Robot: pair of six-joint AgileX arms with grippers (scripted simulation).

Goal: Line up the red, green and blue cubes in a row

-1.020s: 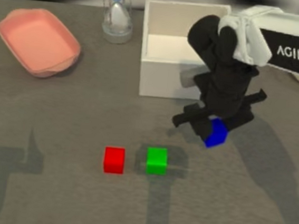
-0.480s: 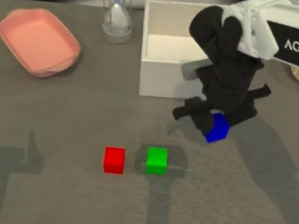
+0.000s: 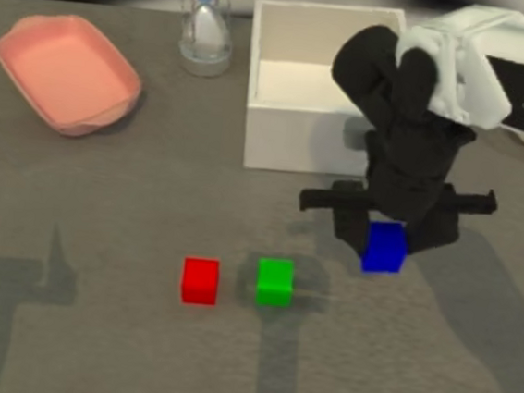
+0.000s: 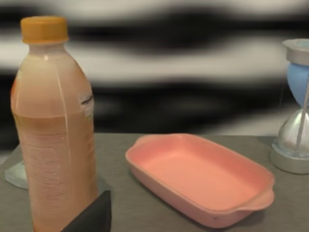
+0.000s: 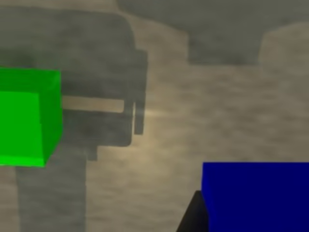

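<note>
Grey tabletop [image 3: 91,329]: right gripper [image 3: 386,238], just right of and beyond the green cube [image 3: 274,281], pinches the blue cube [image 3: 384,246]; left arm parked.

simulated tabletop scene, plain grey table [image 3: 104,200], blurred striped backdrop, flat rendered props

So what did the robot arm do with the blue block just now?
The right gripper kept hold of the blue cube, turned it square, and carried it slightly right and nearer the row. The red cube and green cube stayed put.
</note>
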